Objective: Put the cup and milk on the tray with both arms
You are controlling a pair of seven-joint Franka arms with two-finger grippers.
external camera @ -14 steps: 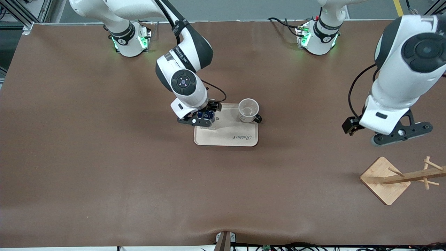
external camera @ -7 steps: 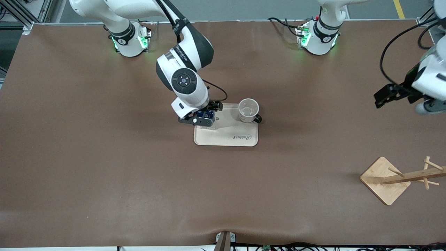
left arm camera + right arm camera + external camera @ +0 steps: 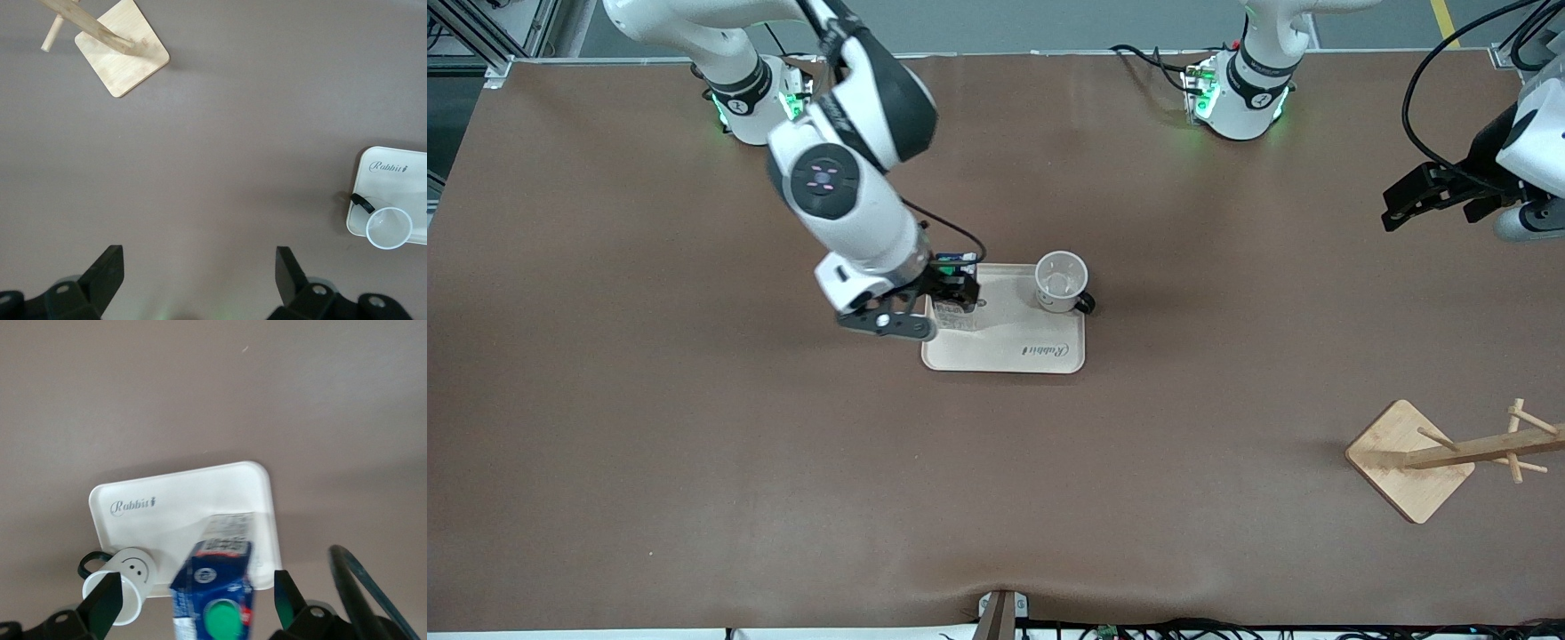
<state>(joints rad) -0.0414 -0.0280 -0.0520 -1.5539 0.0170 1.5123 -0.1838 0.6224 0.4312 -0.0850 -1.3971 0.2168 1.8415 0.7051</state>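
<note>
We see the right gripper (image 3: 911, 313) raised over the edge of the tray (image 3: 1005, 351) at the right arm's end, its fingers (image 3: 103, 603) spread wide with nothing between them. Directly under it in the right wrist view stands the milk (image 3: 217, 590), upright on the tray (image 3: 187, 507), green cap up, sitting in the gap between the open fingers but touched by neither. In the front view the milk (image 3: 958, 302) shows just beside the gripper, partly covered by its black fingers. A little further along the tray from that gripper, toward the left arm's end, we find the cup (image 3: 1061, 283) standing upright and empty on the tray's corner, its black handle pointing off toward the left arm's end; the smiley face shows on the cup (image 3: 123, 583) in the right wrist view. The left gripper (image 3: 1440, 191) hangs high over the table (image 3: 649, 427) at the left arm's end, well apart from the tray, fingers (image 3: 103, 277) wide apart and empty. Under it lies bare tabletop, with the wooden stand (image 3: 1432, 458) well off to one side and the cup (image 3: 387, 228) and tray (image 3: 390, 177) off to the other
</note>
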